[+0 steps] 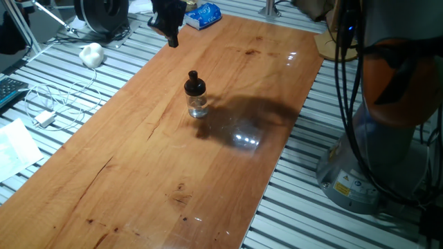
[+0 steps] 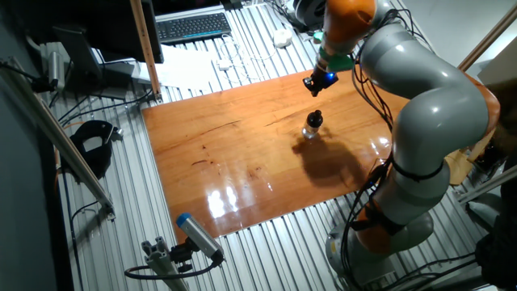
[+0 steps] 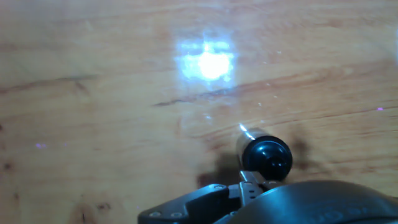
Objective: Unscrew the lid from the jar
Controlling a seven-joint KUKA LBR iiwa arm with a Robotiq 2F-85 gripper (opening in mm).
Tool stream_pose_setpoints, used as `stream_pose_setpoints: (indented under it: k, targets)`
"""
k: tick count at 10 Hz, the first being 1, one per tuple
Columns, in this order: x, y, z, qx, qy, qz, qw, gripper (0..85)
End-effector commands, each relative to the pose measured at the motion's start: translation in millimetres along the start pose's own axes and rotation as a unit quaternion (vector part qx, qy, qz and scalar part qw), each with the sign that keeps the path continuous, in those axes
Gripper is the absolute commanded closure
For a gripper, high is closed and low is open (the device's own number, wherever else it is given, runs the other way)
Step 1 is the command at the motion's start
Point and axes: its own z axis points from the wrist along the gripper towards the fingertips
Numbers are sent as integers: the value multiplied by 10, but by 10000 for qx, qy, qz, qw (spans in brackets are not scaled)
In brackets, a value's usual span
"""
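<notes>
Hand view shows us the lid (image 3: 267, 157) seated on the jar (image 1: 197, 106), upright mid-worktop (image 1: 138, 180), nearer the far end. Our claw (image 1: 168, 26) hangs above, apart, holding nothing; it is shut. Unscrewing is all ahead.

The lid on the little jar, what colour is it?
Black. The lid sits on the clear glass jar; it shows best in one fixed view.

Arm (image 2: 420, 105) bent over, wrist pointing down; tool (image 1: 168, 28) raised, holding nothing, jaws shut.
</notes>
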Motion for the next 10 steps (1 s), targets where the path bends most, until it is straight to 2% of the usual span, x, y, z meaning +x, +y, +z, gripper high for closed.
stream_pose_setpoints:
  k: [1,2,3,4,5,6,8,9,10]
  targets:
    - [-1,-1,-2,134,32,27,9999,850]
    - [-1,-1,-2,294,-19,71,9995,510]
    - [-8,-18,15,496,-137,182,9985,340]
    - [-25,-80,78,556,-144,275,9980,170]
    - [-35,-139,156,570,-177,312,9977,170]
    - [-62,-205,237,562,-203,226,9980,0]
    - [-93,-374,407,458,-141,134,9988,0]
    - [-93,-430,456,355,-14,534,9979,0]
    - [-87,-476,487,373,83,814,9960,0]
